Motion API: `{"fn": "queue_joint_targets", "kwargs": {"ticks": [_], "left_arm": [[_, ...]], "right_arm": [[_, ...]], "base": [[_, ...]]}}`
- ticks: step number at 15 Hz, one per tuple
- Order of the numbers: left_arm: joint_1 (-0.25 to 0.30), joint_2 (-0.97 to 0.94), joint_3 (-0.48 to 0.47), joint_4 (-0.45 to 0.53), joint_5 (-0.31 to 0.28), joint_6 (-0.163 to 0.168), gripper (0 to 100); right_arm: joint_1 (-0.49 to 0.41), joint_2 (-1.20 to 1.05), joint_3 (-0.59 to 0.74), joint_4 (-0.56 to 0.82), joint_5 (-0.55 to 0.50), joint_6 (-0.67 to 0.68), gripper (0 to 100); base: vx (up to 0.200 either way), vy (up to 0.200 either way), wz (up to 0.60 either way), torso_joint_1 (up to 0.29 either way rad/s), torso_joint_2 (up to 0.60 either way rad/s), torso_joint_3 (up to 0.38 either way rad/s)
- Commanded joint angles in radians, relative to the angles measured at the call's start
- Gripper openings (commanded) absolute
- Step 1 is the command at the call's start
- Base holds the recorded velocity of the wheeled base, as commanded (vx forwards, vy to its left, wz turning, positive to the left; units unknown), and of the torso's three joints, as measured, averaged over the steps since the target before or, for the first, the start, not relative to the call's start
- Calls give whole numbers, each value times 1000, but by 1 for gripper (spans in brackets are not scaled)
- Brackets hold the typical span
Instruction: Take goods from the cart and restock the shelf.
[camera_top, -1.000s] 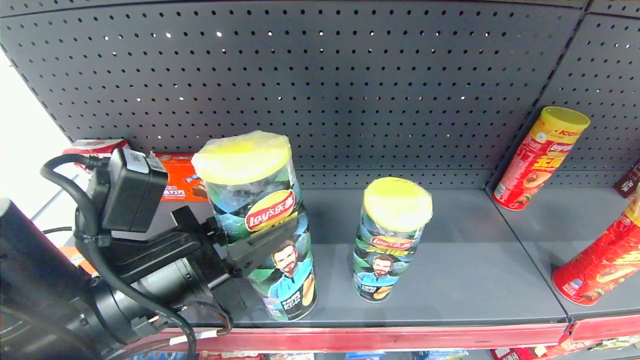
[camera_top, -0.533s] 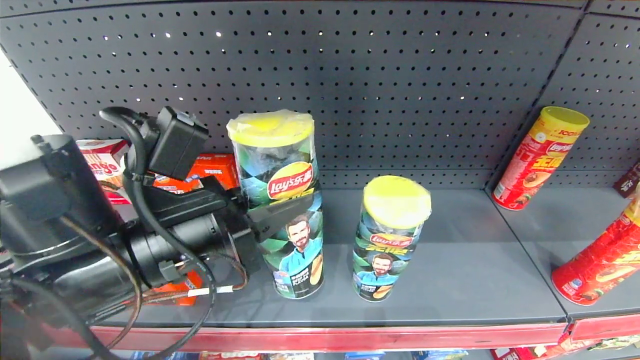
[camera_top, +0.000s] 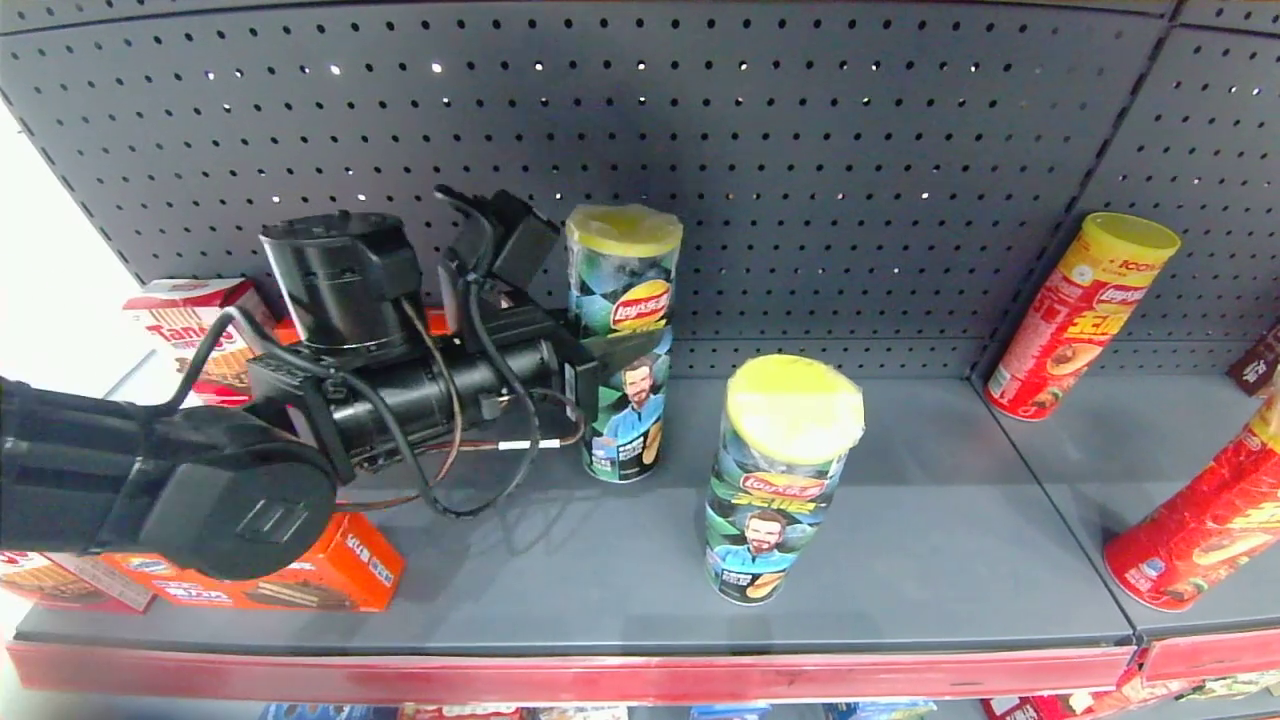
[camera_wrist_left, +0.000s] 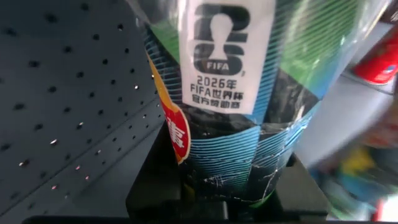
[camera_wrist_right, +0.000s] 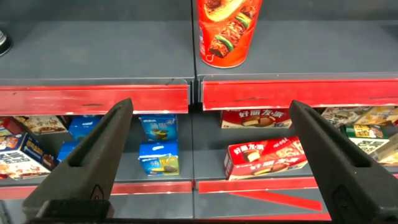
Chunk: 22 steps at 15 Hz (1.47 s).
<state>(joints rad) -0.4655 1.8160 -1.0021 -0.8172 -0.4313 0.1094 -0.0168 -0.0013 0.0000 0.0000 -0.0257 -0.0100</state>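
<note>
My left gripper (camera_top: 612, 362) is shut on a green-and-blue chips can (camera_top: 624, 335) with a yellow lid. The can stands upright near the back of the grey shelf (camera_top: 930, 540), close to the pegboard; whether its base touches the shelf I cannot tell. In the left wrist view the same can (camera_wrist_left: 249, 106) sits between that gripper's (camera_wrist_left: 227, 196) dark fingers. A second matching can (camera_top: 785, 480) stands farther forward and to the right, apart from the first. My right gripper (camera_wrist_right: 211, 168) is open with nothing in it, facing the lower shelves.
A red-and-yellow can (camera_top: 1085, 315) stands at the back right, and a red can (camera_top: 1200, 530) stands at the right edge. Orange boxes (camera_top: 310, 575) and a wafer box (camera_top: 190, 320) sit left. In the right wrist view a red can (camera_wrist_right: 227, 31) stands above boxed goods (camera_wrist_right: 267, 158).
My left arm has carried the chips can from the shelf's front edge back toward the pegboard and to the right. The second can has stayed put.
</note>
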Motion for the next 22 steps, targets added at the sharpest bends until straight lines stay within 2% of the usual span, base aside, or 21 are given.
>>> {"fn": "queue_joint_targets", "kwargs": {"ticks": [1,5,8,12,15,16,19,22], "left_arm": [[-1,140,-98,-8,0,7,0],[-12,253,-234,-22,0,-2,0],[-16,309,-288,-63,-3,-5,0],[-25,322,-294,-91,-6,-10,0],[-27,339,-291,-131,-34,-10,0],[-28,347,-288,-138,-40,-10,100],[-27,345,-282,-140,-37,-11,100],[-13,296,-224,-125,-23,-13,100]], "right_arm": [[0,1,0,0,0,-1,100],[0,1,0,0,0,-1,100],[0,1,0,0,0,-1,100],[0,1,0,0,0,-1,100],[0,1,0,0,0,-1,100],[0,1,0,0,0,-1,100],[0,1,0,0,0,-1,100],[0,1,0,0,0,-1,100]], "base": [[0,0,0,0,0,0],[0,0,0,0,0,0],[0,0,0,0,0,0],[0,0,0,0,0,0],[0,0,0,0,0,0],[0,0,0,0,0,0],[0,0,0,0,0,0],[0,0,0,0,0,0]]}}
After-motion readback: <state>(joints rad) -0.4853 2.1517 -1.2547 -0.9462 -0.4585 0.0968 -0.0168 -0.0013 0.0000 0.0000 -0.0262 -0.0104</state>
